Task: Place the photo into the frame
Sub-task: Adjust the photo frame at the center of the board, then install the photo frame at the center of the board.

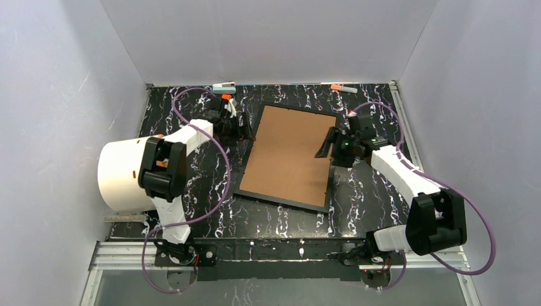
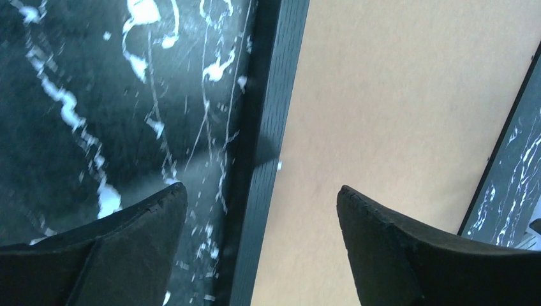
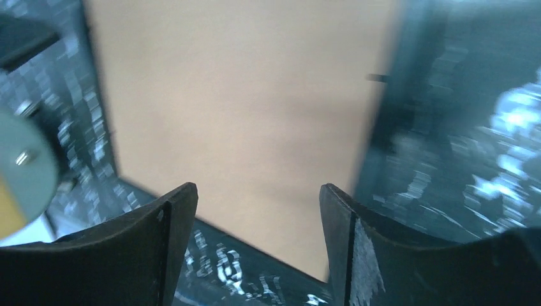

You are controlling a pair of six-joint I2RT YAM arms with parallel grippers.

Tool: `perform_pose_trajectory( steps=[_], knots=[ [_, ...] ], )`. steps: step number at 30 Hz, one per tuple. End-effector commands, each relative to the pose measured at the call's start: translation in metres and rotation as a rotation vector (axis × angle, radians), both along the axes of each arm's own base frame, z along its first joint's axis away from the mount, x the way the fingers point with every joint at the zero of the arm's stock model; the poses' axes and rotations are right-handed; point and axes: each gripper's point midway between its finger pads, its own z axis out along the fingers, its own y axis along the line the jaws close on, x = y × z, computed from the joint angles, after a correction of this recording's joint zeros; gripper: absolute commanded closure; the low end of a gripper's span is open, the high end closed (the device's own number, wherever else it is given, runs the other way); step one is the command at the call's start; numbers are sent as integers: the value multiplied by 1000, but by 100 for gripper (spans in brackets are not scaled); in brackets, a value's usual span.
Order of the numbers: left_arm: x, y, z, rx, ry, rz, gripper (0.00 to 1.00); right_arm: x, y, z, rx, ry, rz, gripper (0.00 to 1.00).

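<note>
One frame [image 1: 281, 202] lies flat on the black marbled tabletop [image 1: 287, 223], and one brown backing board [image 1: 290, 153] sits inside it, facing up. Two arms reach in, one from each side. Two small objects [image 1: 224, 84] [image 1: 344, 88] lie at the far edge of the tabletop, too small to identify.

The top view alone shows the whole layout. The left gripper [image 1: 241, 131] is at the frame's left side near its far corner, and the right gripper [image 1: 326, 143] is at the right side.

The left wrist view adds the close detail. The left gripper [image 2: 260, 190] has its jaws wide apart and straddles the frame's black bar [image 2: 274, 83]. One finger is over the bare tabletop [image 2: 96, 127] and the other over the board [image 2: 408, 95]. Neither is pressed against the bar.

The right wrist view is blurred. The right gripper [image 3: 258, 188] also has its jaws apart, with nothing between them. They point across the board [image 3: 236, 95], and a dark band at the right is probably the frame's bar [image 3: 379, 127].
</note>
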Motion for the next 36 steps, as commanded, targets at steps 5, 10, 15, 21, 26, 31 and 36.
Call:
perform_pose_trajectory(
  steps=[5,10,15,21,26,31,36],
  knots=[
    [-65,17,15,-12,33,-23,35,-18,171,40,368,-159,656,29],
    [-93,24,4,-21,84,4,53,-33,238,14,402,-48,837,56],
    [-118,29,-7,-26,133,18,67,-31,286,5,486,0,899,70],
    [-138,36,-13,-18,155,28,76,-26,303,-13,549,56,869,78],
    [-147,37,-17,-25,171,21,79,-27,307,-21,563,82,880,79],
    [-150,40,-22,-15,181,20,81,-25,313,-29,561,93,881,80],
    [-150,40,-24,-10,186,19,82,-20,315,-37,546,103,863,81]
  ],
)
